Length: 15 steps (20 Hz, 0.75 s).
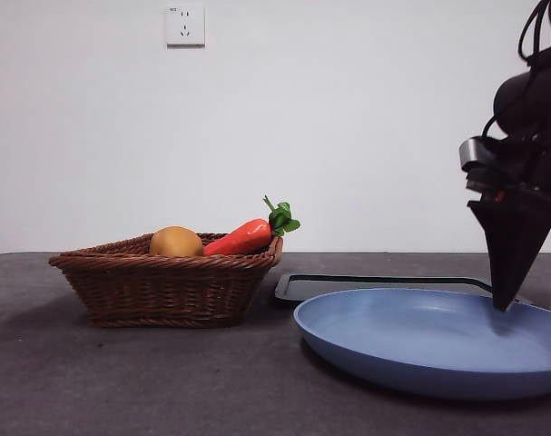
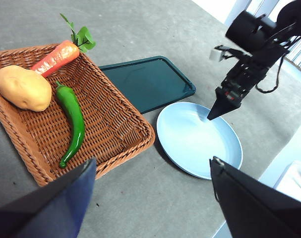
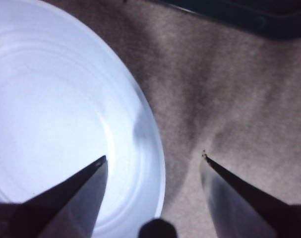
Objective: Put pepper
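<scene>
Plate (image 1: 438, 350) nearest, right gripper (image 1: 502, 304) spread over its rim, empty. Pepper (image 2: 73, 121) lies in basket (image 2: 125, 131) (beside potato (image 2: 22, 88)); my left gripper (image 2: 152, 171), spread, is well clear of wicker.

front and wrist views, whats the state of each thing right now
long glossy green pepper: lying flat in the basket
brown woven wicker basket: upright, holding three vegetables
round blue plate: empty
right gripper: open, over the plate's rim
left gripper: open, holding nothing
</scene>
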Available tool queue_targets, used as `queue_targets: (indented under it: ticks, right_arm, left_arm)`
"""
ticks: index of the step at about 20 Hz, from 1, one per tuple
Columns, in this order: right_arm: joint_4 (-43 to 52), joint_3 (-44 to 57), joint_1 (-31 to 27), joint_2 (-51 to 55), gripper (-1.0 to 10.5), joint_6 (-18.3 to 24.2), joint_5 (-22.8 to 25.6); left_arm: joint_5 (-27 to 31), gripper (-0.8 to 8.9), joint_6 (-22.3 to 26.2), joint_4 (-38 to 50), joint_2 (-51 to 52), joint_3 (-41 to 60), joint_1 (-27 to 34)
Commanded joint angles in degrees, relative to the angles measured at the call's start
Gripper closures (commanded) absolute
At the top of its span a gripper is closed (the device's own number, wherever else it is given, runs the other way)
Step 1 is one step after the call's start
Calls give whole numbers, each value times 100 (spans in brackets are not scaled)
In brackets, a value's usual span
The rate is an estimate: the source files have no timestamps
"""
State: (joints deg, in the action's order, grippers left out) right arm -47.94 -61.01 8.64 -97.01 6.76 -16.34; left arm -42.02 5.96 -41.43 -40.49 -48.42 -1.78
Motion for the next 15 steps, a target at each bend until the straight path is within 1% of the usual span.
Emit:
queue_targets:
  ticks: [1,6,10,12,15]
  right_arm:
    - [81,-103,17,-177,686,68,4]
    - [98,-103,46,-313,781,63,-17]
    - [103,-103,48,-328,933,52,-20]
    - [98,-103,44,-328,943,37,-17]
    - [-44,-103,37,-216,944,-52,-13]
  left_arm:
    - [-15,412,-20,70,-24,-83,-17]
    - [-4,412,-20,70,-24,-83,-17]
    - [4,412,-20,70,-26,-83,-17]
    - [74,412,-28,70,-57,-83,-17]
    - [374,412,-52,72,-179,-83,-74]
